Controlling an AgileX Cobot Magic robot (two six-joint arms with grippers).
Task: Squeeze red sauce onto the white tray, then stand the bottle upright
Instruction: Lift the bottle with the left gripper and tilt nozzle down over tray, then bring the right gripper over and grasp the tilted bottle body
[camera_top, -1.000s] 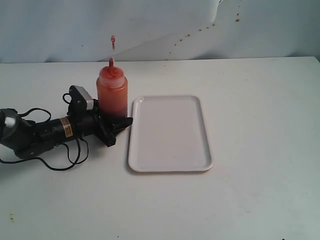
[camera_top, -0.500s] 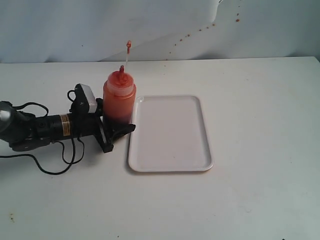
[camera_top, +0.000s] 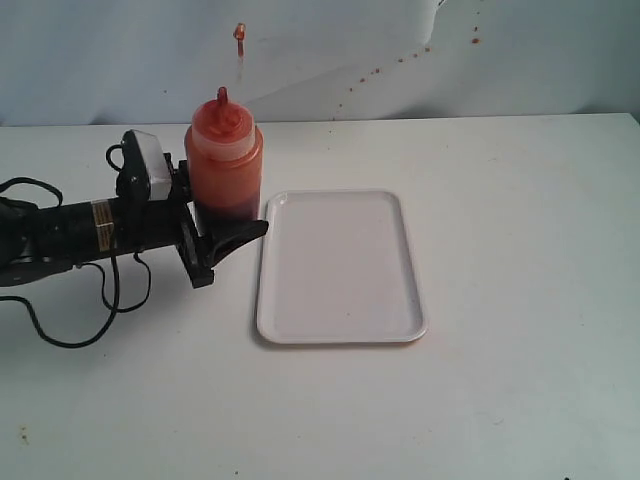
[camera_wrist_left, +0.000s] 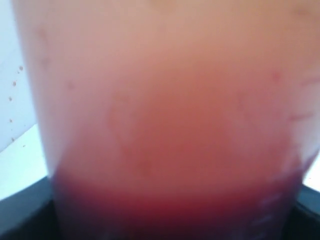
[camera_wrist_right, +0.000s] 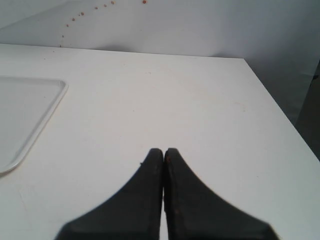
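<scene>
Bottle (camera_top: 225, 165): upright, long axis vertical, clamped at its lower part by the left pincer (camera_top: 228, 228), just left of the tray's (camera_top: 340, 265) far-left corner; right pincer (camera_wrist_right: 163, 155) closed, empty, beyond the tray.

I could read no text, brand, number or sign anywhere in these views. The only label was a small yellow sticker (camera_top: 101, 212) wrapped on my black left arm (camera_top: 55, 232), at about nine o'clock from the translucent orange-red plastic squeeze bottle (camera_top: 224, 160). Its print was too small to make out.
</scene>
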